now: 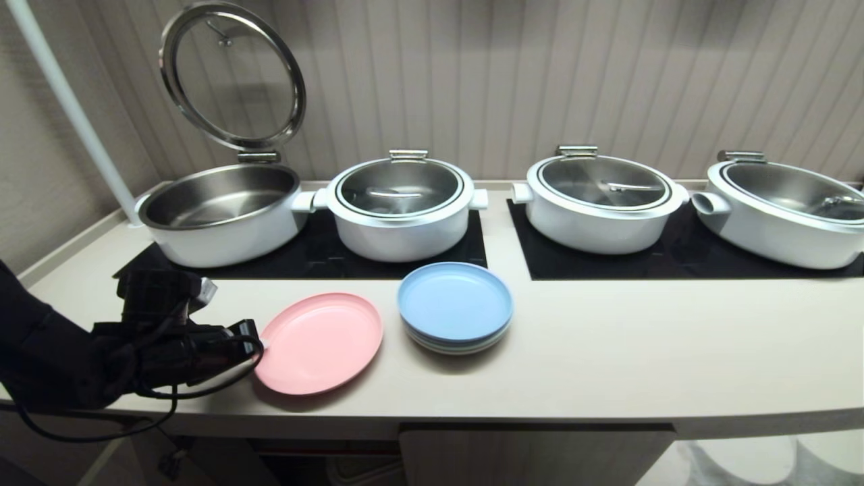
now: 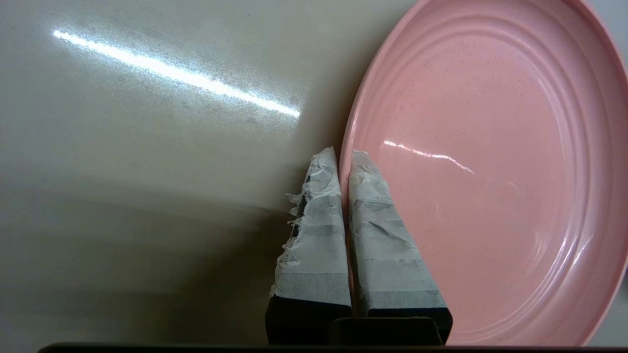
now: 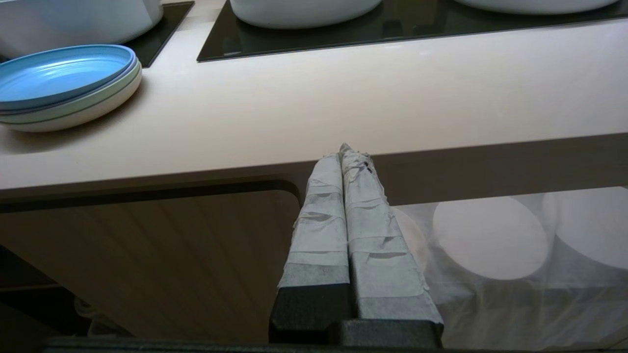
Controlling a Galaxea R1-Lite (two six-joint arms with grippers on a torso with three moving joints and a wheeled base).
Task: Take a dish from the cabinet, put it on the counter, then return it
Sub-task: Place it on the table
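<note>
The pink dish [image 1: 318, 342] lies on the cream counter [image 1: 607, 351], left of centre near the front edge. My left gripper [image 1: 260, 345] reaches in from the left and is shut on the dish's left rim. In the left wrist view the two taped fingers [image 2: 319, 220] pinch the rim of the dish [image 2: 490, 171], one finger outside and one inside. My right gripper [image 3: 346, 154] hangs shut and empty in front of the counter's front edge [image 3: 441, 166], facing the cabinet door [image 3: 147, 260]. The cabinet [image 1: 533, 455] shows below the counter.
A stack of pastel plates with a blue one on top [image 1: 454, 306] stands just right of the dish. Four white pots sit on black cooktop panels [image 1: 472, 253] behind; the leftmost pot [image 1: 219, 209] has its lid raised.
</note>
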